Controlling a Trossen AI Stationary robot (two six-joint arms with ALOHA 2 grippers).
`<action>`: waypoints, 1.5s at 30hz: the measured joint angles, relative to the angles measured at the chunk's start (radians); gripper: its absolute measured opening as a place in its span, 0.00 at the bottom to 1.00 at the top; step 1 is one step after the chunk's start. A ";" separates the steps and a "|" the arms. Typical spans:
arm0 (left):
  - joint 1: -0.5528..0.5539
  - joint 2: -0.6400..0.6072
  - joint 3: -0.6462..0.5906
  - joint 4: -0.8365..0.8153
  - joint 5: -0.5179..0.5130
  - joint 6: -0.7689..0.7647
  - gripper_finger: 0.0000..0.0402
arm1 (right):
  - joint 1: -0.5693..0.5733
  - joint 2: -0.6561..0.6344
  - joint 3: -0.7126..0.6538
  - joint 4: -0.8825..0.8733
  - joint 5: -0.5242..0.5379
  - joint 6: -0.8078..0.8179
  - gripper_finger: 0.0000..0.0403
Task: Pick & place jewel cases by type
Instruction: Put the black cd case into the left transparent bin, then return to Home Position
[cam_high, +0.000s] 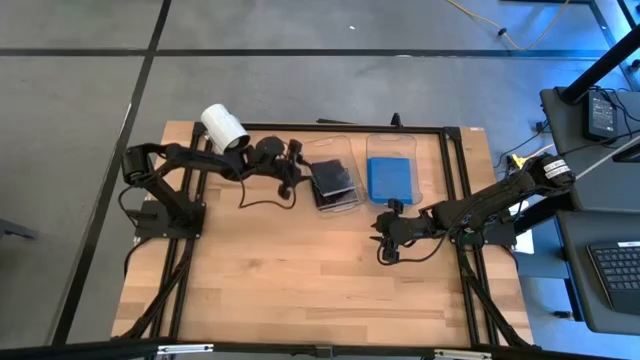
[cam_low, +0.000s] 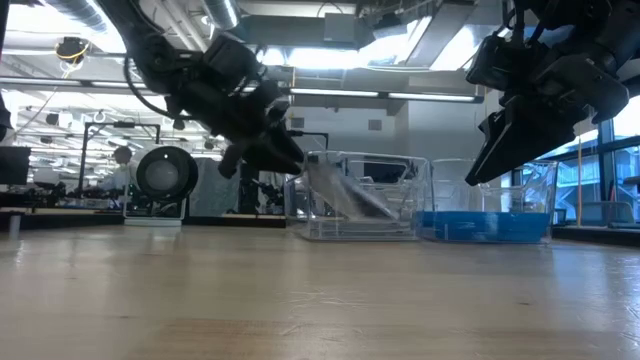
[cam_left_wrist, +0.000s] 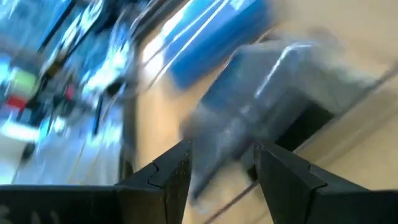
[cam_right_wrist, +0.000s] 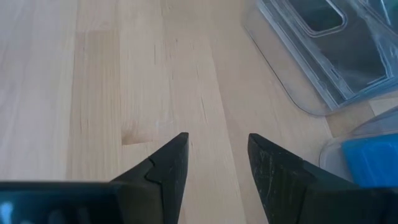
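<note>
Two clear tubs stand side by side at the table's far middle. The left tub (cam_high: 335, 182) holds dark jewel cases (cam_high: 333, 178). One of them (cam_low: 345, 195) leans tilted inside it, high end toward the left wall. The right tub (cam_high: 391, 172) holds blue jewel cases (cam_low: 470, 225). My left gripper (cam_high: 300, 180) is open at the left tub's left rim, pointing into it; in its blurred wrist view the dark case (cam_left_wrist: 280, 87) lies just past the fingertips. My right gripper (cam_high: 385, 238) hangs open over bare wood, nearer than the blue tub. My left gripper (cam_left_wrist: 222, 165) has its fingers apart beside the tilted dark case's raised end (cam_low: 312, 170). Blur hides the spot, so I cannot tell whether a finger touches the case.
A white cylinder (cam_high: 223, 127) lies at the far left beside the left arm. A black frame (cam_high: 452, 160) runs around the work area. Bare wood (cam_high: 300, 270) fills the near half of the table. The right wrist view shows both tubs' corners (cam_right_wrist: 323, 56).
</note>
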 joint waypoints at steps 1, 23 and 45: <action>0.007 0.000 0.000 0.000 -0.026 -0.030 0.42 | 0.000 0.000 0.000 0.000 -0.001 0.000 0.42; -0.162 -0.611 -0.248 -0.007 0.147 -0.888 0.42 | 0.135 -0.233 -0.121 0.074 0.074 0.054 0.42; -0.521 -1.130 -0.683 0.126 -0.431 -1.036 0.42 | 0.152 -0.629 -0.564 0.561 0.048 -0.039 0.42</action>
